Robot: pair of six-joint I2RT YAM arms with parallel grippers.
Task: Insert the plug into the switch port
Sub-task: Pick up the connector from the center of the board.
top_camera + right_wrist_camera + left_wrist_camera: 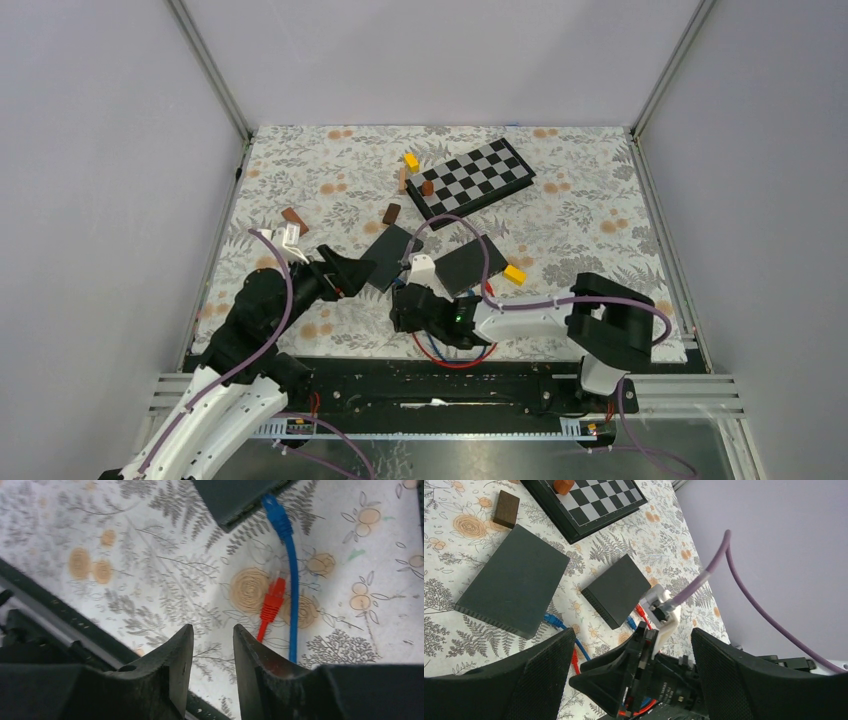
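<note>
A red plug (272, 600) lies loose on the flowered cloth beside a blue cable (292, 580). The blue plug (274, 510) sits at the port face of a black switch (235, 495). My right gripper (212, 627) hovers just short of the red plug, open, nothing between its fingers. From above, it (400, 305) is low, in front of two black switches (390, 257) (470, 265). My left gripper (352, 272) is open wide beside the left switch (514, 580), holding nothing. A second red plug (640, 612) is at the other switch (616, 590).
A chessboard (470, 177) lies at the back with small wooden blocks around it. A yellow block (514, 273) sits right of the switches, brown blocks (391, 213) (294, 219) behind and left. Red cable (450, 362) loops by the black frame rail (450, 385) at the near edge.
</note>
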